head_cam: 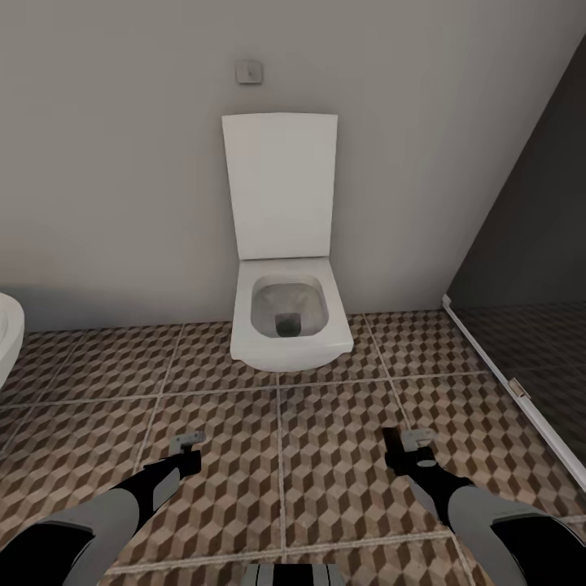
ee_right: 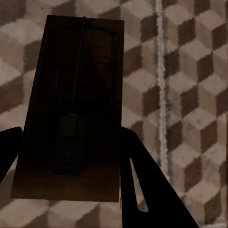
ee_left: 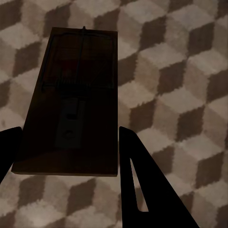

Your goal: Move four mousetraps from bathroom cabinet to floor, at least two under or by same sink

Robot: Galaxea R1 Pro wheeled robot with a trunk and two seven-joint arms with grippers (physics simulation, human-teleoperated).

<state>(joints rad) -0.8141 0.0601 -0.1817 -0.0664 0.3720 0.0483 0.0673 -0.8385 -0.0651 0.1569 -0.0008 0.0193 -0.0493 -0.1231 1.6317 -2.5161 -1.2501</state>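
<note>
L claw (ee_left: 71, 156) pinched mousetrap (ee_left: 76, 99) | R claw (ee_right: 71, 161) pinched second trap (ee_right: 76, 104) | faced toilet (head_cam: 285, 317), sink just in view at left edge | risk: I'd drop both on bathroom floor (head_cam: 325, 456) far from sink

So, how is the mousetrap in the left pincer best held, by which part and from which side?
By the plain rear end of the mousetrap, with the left pincer closing across its two long edges, as it seems to now. The board is flat and narrow, and the spring and wire bar sit toward the far end, clear of the fingers.
</note>
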